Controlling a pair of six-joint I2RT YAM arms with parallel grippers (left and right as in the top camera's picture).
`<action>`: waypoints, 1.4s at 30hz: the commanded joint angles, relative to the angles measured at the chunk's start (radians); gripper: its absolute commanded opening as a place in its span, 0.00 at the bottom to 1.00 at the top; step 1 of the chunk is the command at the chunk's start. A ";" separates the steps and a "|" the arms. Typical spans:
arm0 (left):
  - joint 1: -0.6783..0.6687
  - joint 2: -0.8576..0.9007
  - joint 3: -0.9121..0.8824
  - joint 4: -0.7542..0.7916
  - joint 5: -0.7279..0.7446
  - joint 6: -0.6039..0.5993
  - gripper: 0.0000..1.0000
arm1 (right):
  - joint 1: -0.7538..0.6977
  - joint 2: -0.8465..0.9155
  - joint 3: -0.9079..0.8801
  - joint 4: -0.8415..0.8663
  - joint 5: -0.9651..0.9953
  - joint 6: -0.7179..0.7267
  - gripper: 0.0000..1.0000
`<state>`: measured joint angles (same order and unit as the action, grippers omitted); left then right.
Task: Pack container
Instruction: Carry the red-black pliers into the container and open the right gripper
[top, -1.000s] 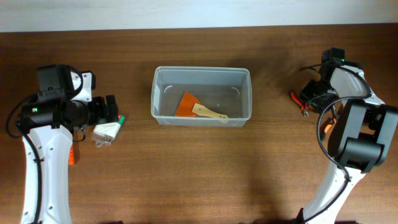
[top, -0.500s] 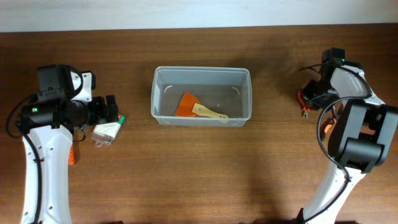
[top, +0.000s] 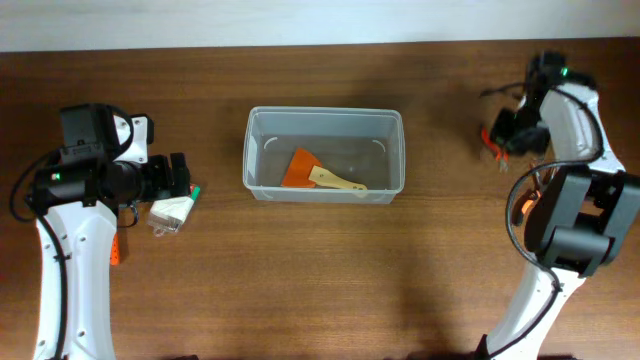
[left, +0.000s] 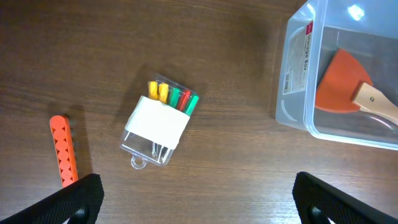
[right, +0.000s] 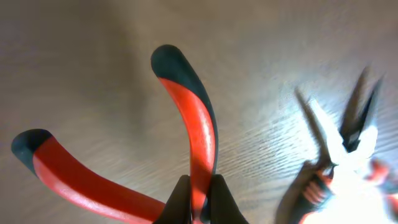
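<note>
Well to the right of the container (top: 325, 113), near the table's (top: 320, 280) far edge, the right gripper (top: 512, 132) is clamped on the pliers (top: 492, 140). In the right wrist view its fingers (right: 214, 198) pinch one red, black-tipped handle of the pliers (right: 198, 134), while the other handle splays off to the left. The pliers are clear of the wood. Bare wood fills the stretch between this gripper and the container's right wall, with nothing standing in it.

Left of the container, the left gripper (top: 180, 175) hangs spread wide and grips nothing. Its two fingertips (left: 78, 198) sit at the bottom corners of the left wrist view, far apart. Between and ahead of them lies a clear bit case (left: 158, 121) with a white label and coloured bits, apart from both fingers. An orange strip (left: 63, 150) lies on the side of the case away from the container, not touching it. Open tabletop separates the case from the container's left wall (left: 298, 74).

The container stands upright at mid-table, open at the top, well apart from both grippers. An orange scraper (top: 300, 168) with a wooden handle lies on its floor. A broad bare band of wood runs along the container's near side.
</note>
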<state>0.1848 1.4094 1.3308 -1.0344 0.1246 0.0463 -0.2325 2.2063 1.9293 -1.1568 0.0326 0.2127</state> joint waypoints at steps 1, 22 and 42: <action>0.003 0.005 -0.004 0.002 0.014 0.015 0.99 | 0.083 -0.113 0.172 -0.055 -0.011 -0.233 0.04; 0.003 0.005 -0.004 0.006 0.014 0.015 0.99 | 0.613 -0.003 0.156 -0.128 -0.164 -0.949 0.04; 0.003 0.005 -0.004 0.011 0.014 0.015 0.99 | 0.535 -0.013 0.261 -0.172 -0.177 -0.776 0.51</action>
<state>0.1848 1.4094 1.3308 -1.0271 0.1242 0.0490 0.3374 2.2879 2.0644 -1.2968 -0.1562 -0.6579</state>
